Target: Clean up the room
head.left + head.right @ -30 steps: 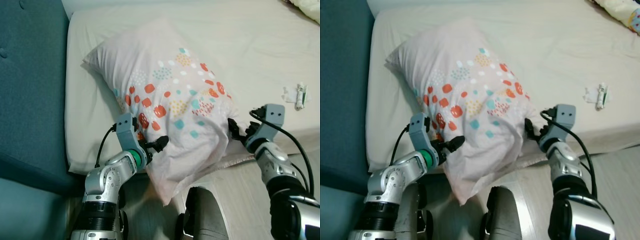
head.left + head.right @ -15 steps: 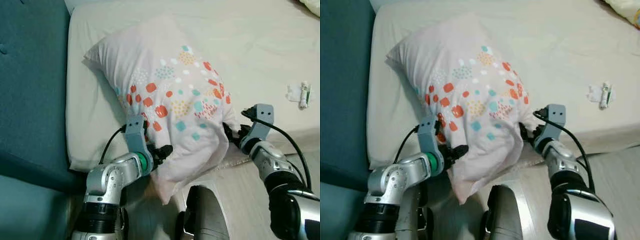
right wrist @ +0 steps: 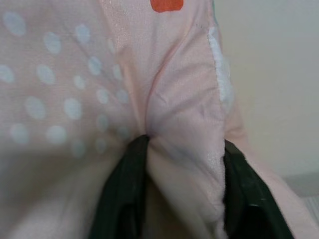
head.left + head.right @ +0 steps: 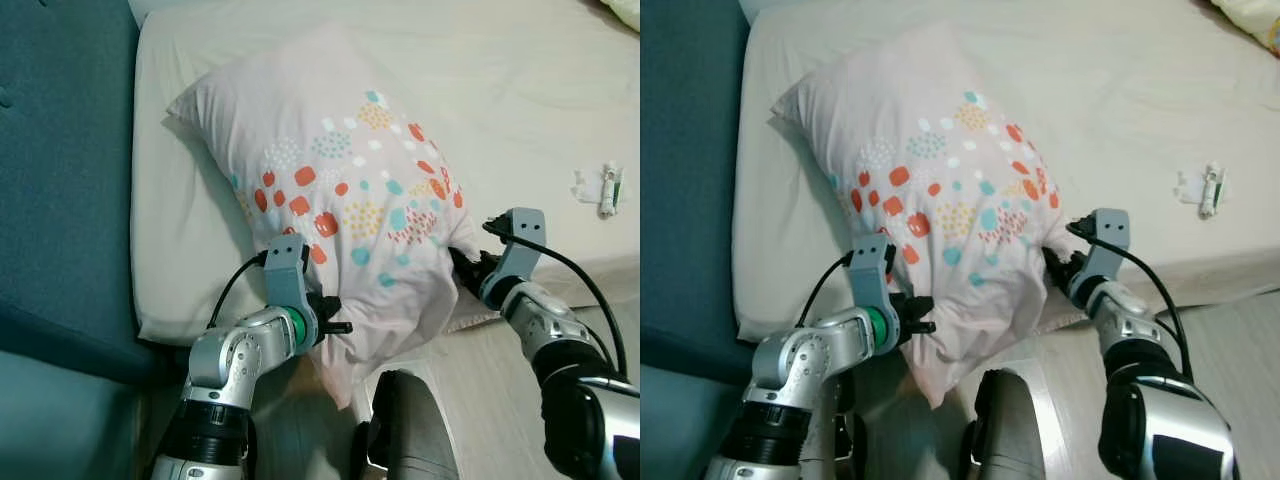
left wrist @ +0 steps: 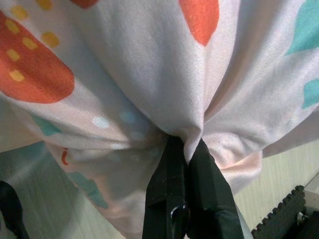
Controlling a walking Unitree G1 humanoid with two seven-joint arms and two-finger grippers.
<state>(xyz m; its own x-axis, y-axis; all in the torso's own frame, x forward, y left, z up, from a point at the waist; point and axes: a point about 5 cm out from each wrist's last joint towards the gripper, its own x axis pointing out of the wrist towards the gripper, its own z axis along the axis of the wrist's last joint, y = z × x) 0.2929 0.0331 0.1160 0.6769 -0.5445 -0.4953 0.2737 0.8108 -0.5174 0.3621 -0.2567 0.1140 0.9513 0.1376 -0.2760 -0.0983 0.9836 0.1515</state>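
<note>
Pillow (image 4: 345, 190) with orange and teal spots lying on bed (image 4: 520, 90), near corner hanging over the edge above the floor (image 4: 470, 390). Left gripper (image 5: 183, 149) pinched tight on a fold of pillowcase at the lower near corner. Right gripper (image 3: 182, 164) clamped on a thick bunch of pillow at its right edge. Small white item (image 4: 600, 188) on bed, well apart to the right. Teal headboard (image 4: 60, 180) at left.

pillow (image 4: 345, 210) | pale pink, orange-teal spots | slumped over bed (image 4: 520, 90) edge
</note>
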